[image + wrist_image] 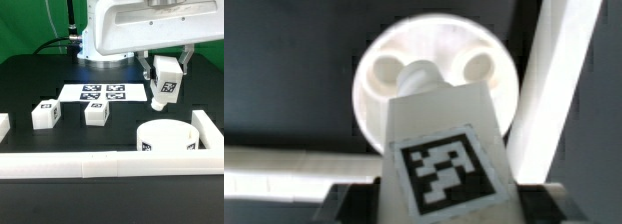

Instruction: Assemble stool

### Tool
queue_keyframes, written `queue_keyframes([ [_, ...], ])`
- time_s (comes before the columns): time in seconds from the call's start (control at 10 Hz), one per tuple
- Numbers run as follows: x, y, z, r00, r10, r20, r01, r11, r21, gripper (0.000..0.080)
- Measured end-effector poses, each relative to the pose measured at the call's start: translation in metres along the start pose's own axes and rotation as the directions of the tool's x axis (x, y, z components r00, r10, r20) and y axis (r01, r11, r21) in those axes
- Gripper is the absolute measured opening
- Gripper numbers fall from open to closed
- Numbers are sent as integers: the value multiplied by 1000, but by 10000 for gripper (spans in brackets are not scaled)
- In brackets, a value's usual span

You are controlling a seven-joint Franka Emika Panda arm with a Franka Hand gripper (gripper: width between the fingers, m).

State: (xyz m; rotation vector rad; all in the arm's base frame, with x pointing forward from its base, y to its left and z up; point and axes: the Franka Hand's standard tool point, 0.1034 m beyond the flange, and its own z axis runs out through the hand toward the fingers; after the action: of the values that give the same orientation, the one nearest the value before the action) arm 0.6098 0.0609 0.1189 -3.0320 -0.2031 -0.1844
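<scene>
My gripper (167, 72) is shut on a chunky white stool leg (165, 90) with a black-and-white tag, held tilted in the air above the table. The round white seat (165, 137) lies on the black table at the exterior view's right, below and in front of the held leg. In the wrist view the leg (441, 150) fills the middle between my fingers (352, 203), and the seat (429, 75) shows beyond it with two round sockets. Two more tagged legs (44, 114) (96, 112) lie on the table to the exterior view's left.
The marker board (104, 93) lies flat at the table's middle back. A long white rail (90, 164) runs along the front, and another rail (208, 128) stands at the right beside the seat. A white piece (3, 125) shows at the far left edge.
</scene>
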Motion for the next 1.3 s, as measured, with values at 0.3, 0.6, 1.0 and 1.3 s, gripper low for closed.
queue_keyframes([
  [0.3,-1,-1,1,1000,0,6,0,1000,1,325],
  [0.6,1,-1,14,999,7,50,-10,999,51,325],
  [1.0,33,-4,20,999,-51,8,49,991,121,325],
  [1.3,32,-3,21,999,-52,10,50,991,122,325],
])
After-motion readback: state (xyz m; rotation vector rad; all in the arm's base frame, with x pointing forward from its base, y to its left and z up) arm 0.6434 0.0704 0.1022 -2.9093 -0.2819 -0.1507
